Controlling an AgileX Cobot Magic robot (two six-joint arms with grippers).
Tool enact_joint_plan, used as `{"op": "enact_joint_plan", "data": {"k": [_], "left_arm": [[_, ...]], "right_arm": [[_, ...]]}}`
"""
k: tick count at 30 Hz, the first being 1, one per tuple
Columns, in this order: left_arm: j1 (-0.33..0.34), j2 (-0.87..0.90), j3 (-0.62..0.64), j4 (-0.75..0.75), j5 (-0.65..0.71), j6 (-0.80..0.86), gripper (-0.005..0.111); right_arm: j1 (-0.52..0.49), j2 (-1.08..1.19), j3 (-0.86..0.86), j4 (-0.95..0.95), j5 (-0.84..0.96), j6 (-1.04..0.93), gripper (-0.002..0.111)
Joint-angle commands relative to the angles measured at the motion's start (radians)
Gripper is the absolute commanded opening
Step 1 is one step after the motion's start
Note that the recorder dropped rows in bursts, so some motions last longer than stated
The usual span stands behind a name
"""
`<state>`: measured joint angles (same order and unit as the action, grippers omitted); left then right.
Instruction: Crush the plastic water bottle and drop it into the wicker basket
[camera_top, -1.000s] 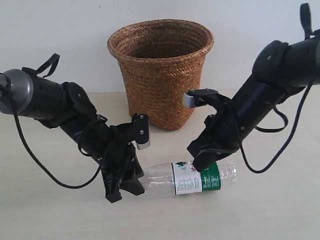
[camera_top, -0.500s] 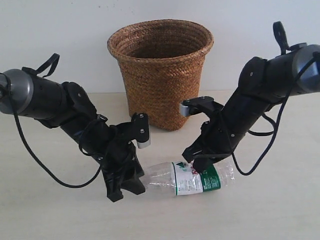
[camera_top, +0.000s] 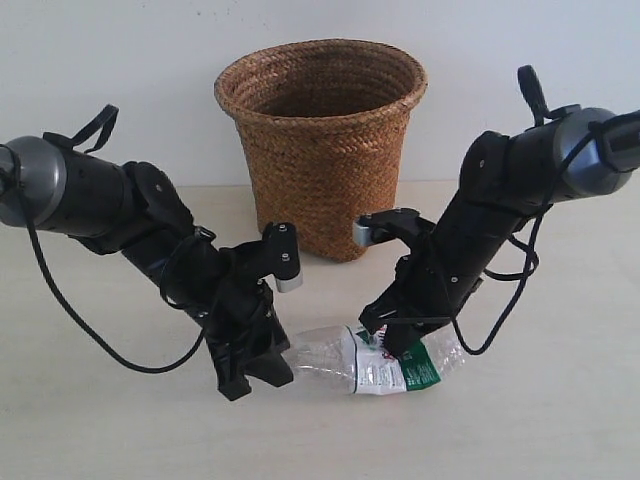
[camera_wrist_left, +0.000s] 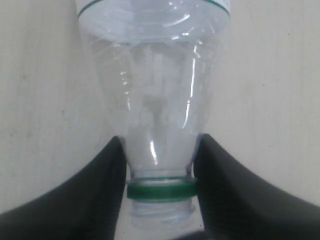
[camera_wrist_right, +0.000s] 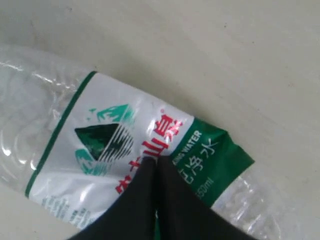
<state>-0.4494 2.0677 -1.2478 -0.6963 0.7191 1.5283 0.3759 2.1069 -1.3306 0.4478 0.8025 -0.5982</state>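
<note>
The plastic water bottle (camera_top: 368, 362) lies on its side on the pale table, in front of the wicker basket (camera_top: 322, 150). My left gripper (camera_top: 262, 372) is shut on its neck. In the left wrist view the left gripper (camera_wrist_left: 160, 142) has its black fingers (camera_wrist_left: 100, 185) clamped just above the green ring, and the bottle (camera_wrist_left: 155, 75) shows bare threads with no cap. My right gripper (camera_top: 392, 345) is shut with its tips pressed down onto the label. In the right wrist view the right gripper (camera_wrist_right: 152, 162) touches the red characters of the bottle (camera_wrist_right: 100, 125). The bottle is dented and bent there.
The basket stands upright behind and between both arms, near the white wall (camera_top: 120, 60). Black cables (camera_top: 90, 330) loop off both arms over the table (camera_top: 540, 430).
My right gripper has come down onto the bottle's label. The bottle has buckled under it. The left arm has barely moved.
</note>
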Motion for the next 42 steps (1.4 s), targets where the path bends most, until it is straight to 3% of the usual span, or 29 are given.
{"op": "enact_joint_plan", "data": {"k": [1, 9, 23, 26, 42], "left_arm": [[-0.006, -0.002, 0.003, 0.028, 0.015, -0.012, 0.004], [-0.006, -0.002, 0.003, 0.028, 0.015, -0.012, 0.004], [-0.004, -0.002, 0.003, 0.028, 0.015, -0.012, 0.004], [-0.004, -0.002, 0.003, 0.028, 0.015, -0.012, 0.004], [-0.004, -0.002, 0.003, 0.028, 0.012, -0.012, 0.004]], "right_arm": [[-0.006, 0.114, 0.002, -0.150, 0.039, 0.023, 0.000], [-0.006, 0.117, -0.043, -0.240, 0.127, 0.104, 0.000], [-0.006, -0.215, -0.092, 0.091, 0.176, -0.060, 0.000], [-0.006, -0.187, -0.084, 0.217, 0.207, -0.155, 0.000], [-0.006, 0.043, -0.062, 0.314, 0.116, -0.199, 0.000]]}}
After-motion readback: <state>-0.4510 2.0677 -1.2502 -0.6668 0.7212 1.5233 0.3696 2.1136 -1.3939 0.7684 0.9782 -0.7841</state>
